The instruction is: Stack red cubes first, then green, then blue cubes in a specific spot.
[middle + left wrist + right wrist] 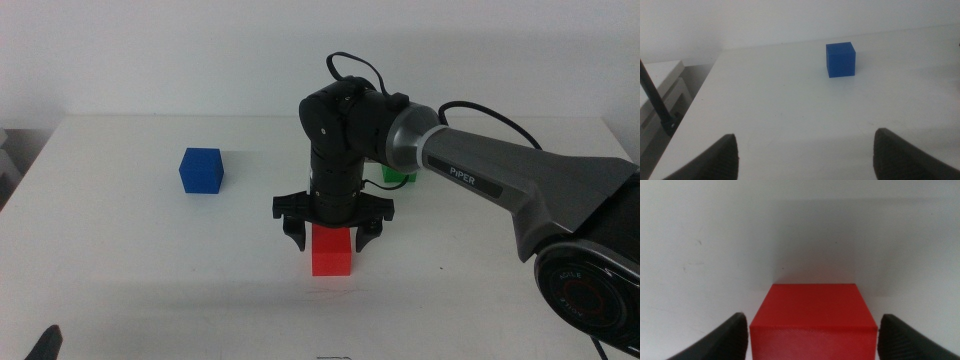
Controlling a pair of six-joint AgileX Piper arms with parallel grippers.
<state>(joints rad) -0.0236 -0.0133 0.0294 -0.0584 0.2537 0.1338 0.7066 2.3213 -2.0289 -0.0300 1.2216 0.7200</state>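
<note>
Middle view alone shows the green cube [399,174] behind the right end effector [333,236], spread astride the red cube [331,250].

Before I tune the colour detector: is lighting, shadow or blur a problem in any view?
Middle view: bright, even, sharp; red cube casts a faint shadow. Left wrist view: dimmer, greyish, blue cube slightly soft. Right wrist view: red cube fills the foreground, grey shadow on the table beyond it.

We see even, soft light on the white counter [150,250], with no glare. The red cube [331,250] throws a faint shadow toward the back. Wrist views look dimmer and grayish, their jaws blurred.
</note>
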